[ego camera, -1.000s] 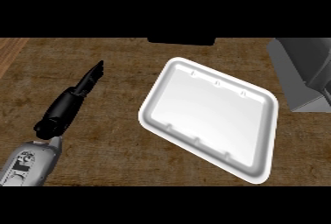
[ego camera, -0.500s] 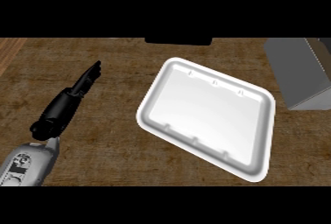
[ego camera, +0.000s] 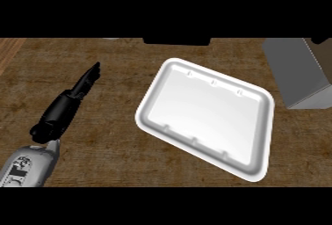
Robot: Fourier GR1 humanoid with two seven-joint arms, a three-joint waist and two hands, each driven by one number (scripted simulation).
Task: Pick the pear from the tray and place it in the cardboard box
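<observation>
The white tray (ego camera: 207,114) lies tilted in the middle of the wooden counter with nothing on it. I see no pear anywhere. The box (ego camera: 295,70) stands at the right edge, showing grey faces; its inside is hidden. My left hand (ego camera: 65,107) rests on the counter to the tray's left, fingers straight and pointing away, holding nothing. A small dark shape (ego camera: 319,41) sits at the top right corner beside the box; I cannot tell what it is. My right hand shows nowhere clearly.
A dark object (ego camera: 176,41) sits at the counter's far edge, top centre. Bare wood (ego camera: 117,158) stretches between my left forearm and the tray, and in front of the tray.
The dark mass that covered the box's upper part a second ago has drawn off to the top right corner, leaving the grey box in plain sight. Left hand and tray have not moved.
</observation>
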